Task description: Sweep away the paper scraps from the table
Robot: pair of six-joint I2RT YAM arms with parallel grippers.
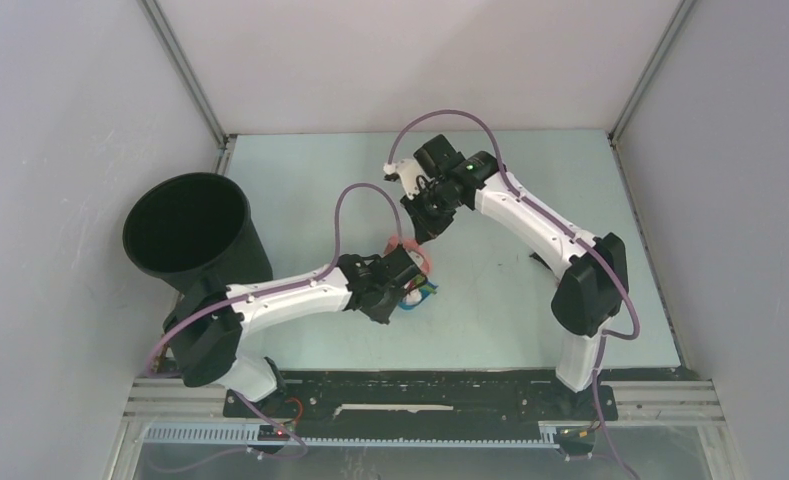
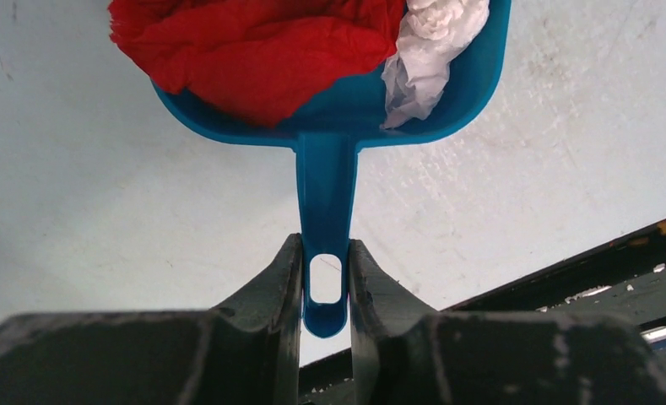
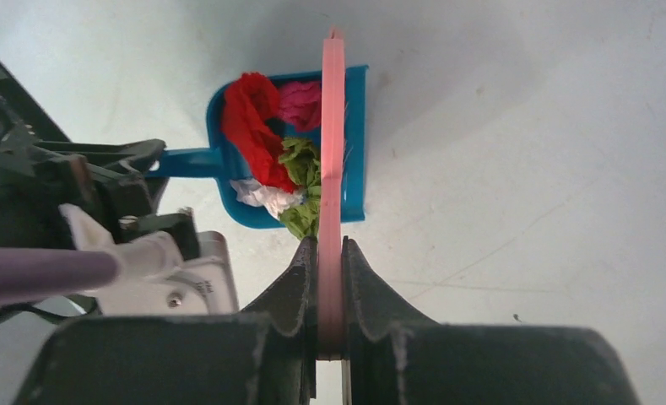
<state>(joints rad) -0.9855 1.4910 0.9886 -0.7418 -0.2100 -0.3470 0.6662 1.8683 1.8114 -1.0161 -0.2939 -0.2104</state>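
Colours noted.
- Paper scraps [image 3: 253,126]: red, magenta, green, white, all plain.
- Dustpan [image 2: 325,177]: solid teal-blue.
- Brush [image 3: 333,126]: pale pink.
- Table [image 1: 510,320]: pale mint-green with faint scuff marks.
- Rail [image 1: 420,390] at its near edge: black.
- Bin [image 1: 185,225]: black.
- Left arm [image 1: 290,300] and right arm [image 1: 530,215]: white shells, black joints.
- Cables [image 1: 345,200]: purple.
- Walls [image 1: 70,100]: grey.
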